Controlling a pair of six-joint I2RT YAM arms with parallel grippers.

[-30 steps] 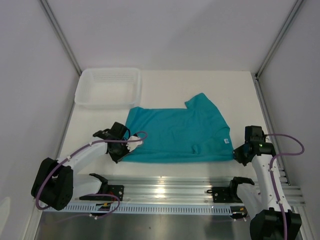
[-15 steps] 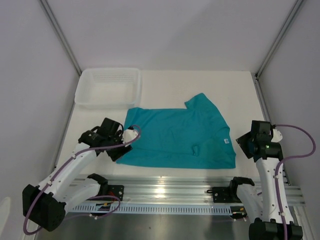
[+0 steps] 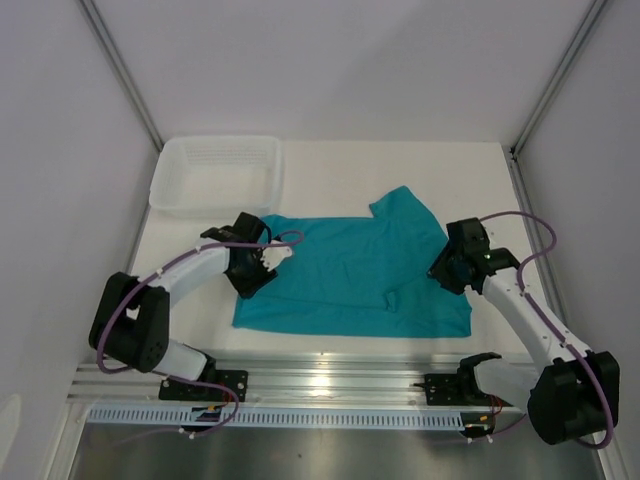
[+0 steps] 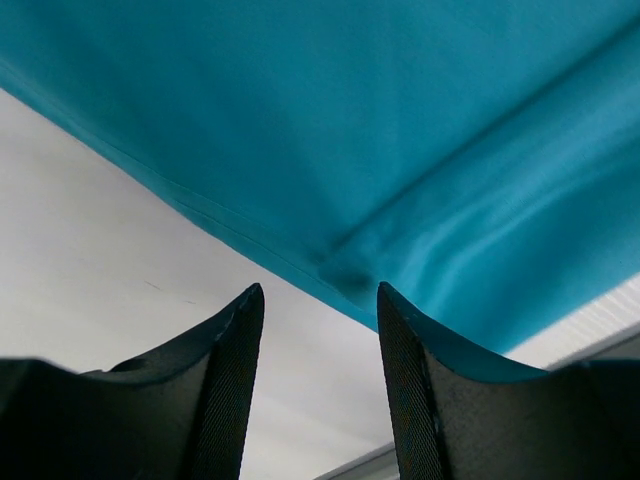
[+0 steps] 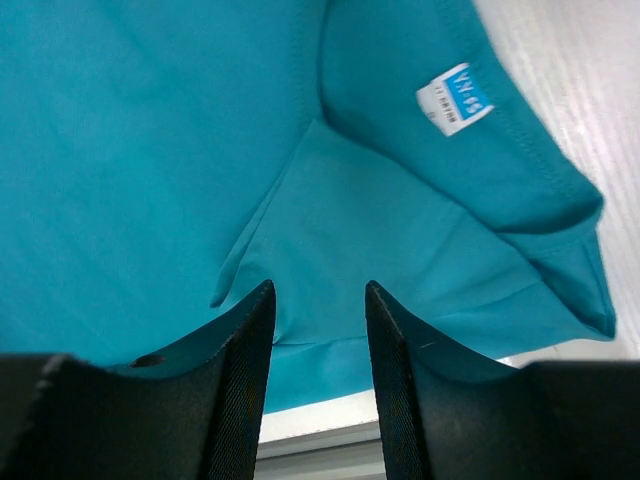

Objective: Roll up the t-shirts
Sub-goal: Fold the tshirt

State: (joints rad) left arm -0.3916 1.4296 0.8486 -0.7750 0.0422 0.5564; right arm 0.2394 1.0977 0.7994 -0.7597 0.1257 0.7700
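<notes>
On a white surface [image 3: 330, 190] seen from above, a teal t-shirt [image 3: 350, 275] lies spread out near the front edge, mostly flat. One sleeve points toward the back, and there is a small raised fold near the middle of the shirt. A white plastic tray [image 3: 215, 175] sits at the back left corner, just beyond the shirt and not touching it. The left claw [image 3: 262, 268] reaches in over the shirt's left edge. The right claw [image 3: 442, 268] is over the shirt's right side, near the collar. From this height it is not clear how wide either claw stands.

From the left wrist camera, the left claw [image 4: 315, 330] has its two dark fingers [image 4: 235, 380] apart, with nothing pinched between them. Bare surface shows in the gap, and the shirt's stitched edge runs diagonally just ahead of the fingertips. The finger on the right of the picture overlaps the teal cloth.

From the right wrist camera, the right claw [image 5: 318, 340] is also parted and holds nothing. Its fingers [image 5: 395, 370] hang over teal cloth, which fills only the far part of the gap between them. Folded layers of the shirt lie ahead. A small white and blue neck label [image 5: 455, 98] sits inside the collar at the upper right, close to the pale surface beyond the shirt.
</notes>
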